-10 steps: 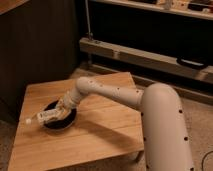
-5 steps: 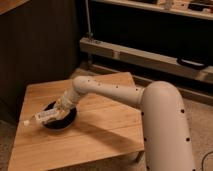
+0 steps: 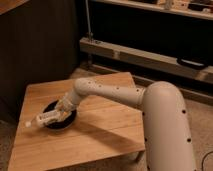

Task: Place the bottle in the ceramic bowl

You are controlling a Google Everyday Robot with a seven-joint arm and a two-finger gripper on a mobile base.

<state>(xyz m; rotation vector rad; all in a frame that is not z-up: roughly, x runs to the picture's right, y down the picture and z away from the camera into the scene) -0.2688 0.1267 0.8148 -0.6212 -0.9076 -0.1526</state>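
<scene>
Dark glossy ceramic bowl (image 3: 59,116) near the left front of the pale wooden surface (image 3: 105,132), the clear bottle (image 3: 44,119) lying nearly level over it, white cap jutting past the left rim, far end at the gripper (image 3: 63,111) just above the bowl; cannot tell whether that gripper is clamped on the bottle. Judged a placement into the bowl, though likely to rest across the rim. Beyond, dark shelving and a metal rail.

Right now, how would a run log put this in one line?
gripper: over ceramic bowl | bottle: across bowl, cap past left rim | wooden table
</scene>
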